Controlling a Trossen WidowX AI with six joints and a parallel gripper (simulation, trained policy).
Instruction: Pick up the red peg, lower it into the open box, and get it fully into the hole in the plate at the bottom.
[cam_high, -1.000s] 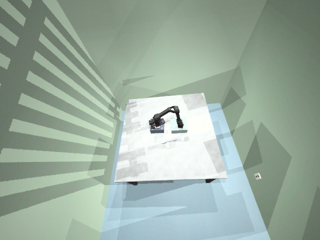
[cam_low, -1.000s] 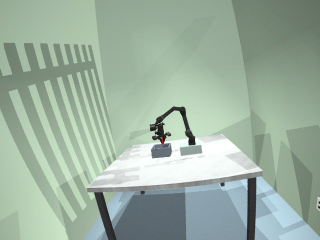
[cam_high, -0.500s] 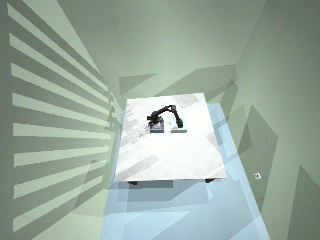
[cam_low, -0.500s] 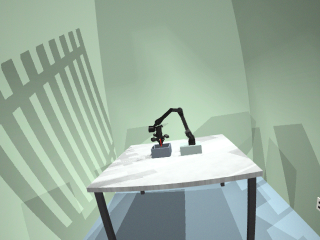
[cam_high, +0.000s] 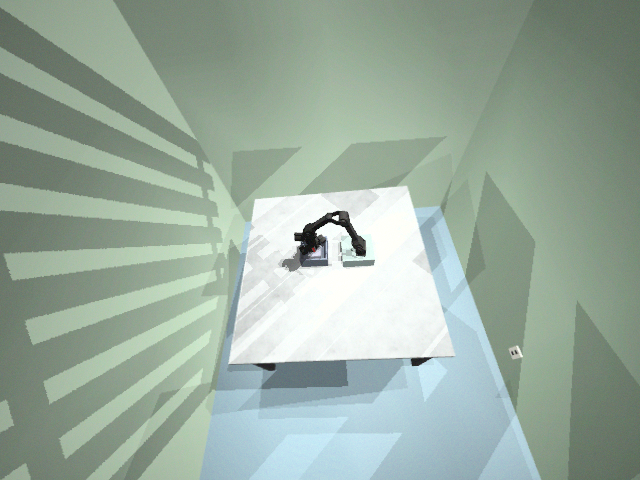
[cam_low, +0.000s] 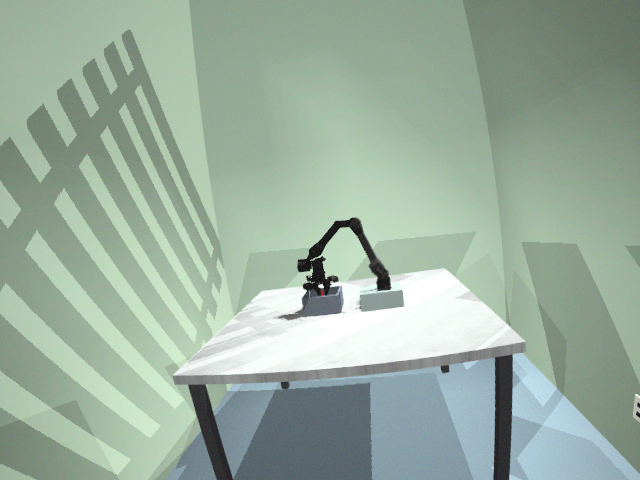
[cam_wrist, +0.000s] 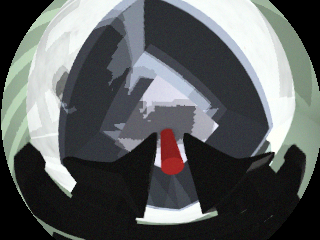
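Red peg stands between parted fingers at the open box

The black parallel-jaw gripper (cam_high: 313, 249) (cam_low: 323, 293) (cam_wrist: 170, 136) reaches down into the open dark blue-grey square box (cam_high: 314, 262) (cam_low: 323, 304) (cam_wrist: 245, 117), its fingers partly open and not gripping. Between them, with a gap visible on either side, is the red cylindrical peg (cam_high: 313, 249) (cam_low: 322, 292) (cam_wrist: 171, 152). Below the gripper lies the pale square plate (cam_wrist: 205, 121); its hole cannot be made out.

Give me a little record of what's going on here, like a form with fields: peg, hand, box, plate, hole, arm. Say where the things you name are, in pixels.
peg (cam_high: 313, 249) (cam_low: 322, 292) (cam_wrist: 171, 152): red, between the fingers, its far end inside the box
hand (cam_high: 312, 249) (cam_low: 322, 293) (cam_wrist: 170, 134): partly open, gaps beside the peg
box (cam_high: 315, 262) (cam_low: 323, 305) (cam_wrist: 200, 55): dark, open-topped
plate (cam_high: 318, 253) (cam_wrist: 160, 95): pale, inside the box
hole: not visible; whether the peg is in it, cannot tell
arm (cam_high: 342, 217) (cam_low: 354, 223): black, bent over
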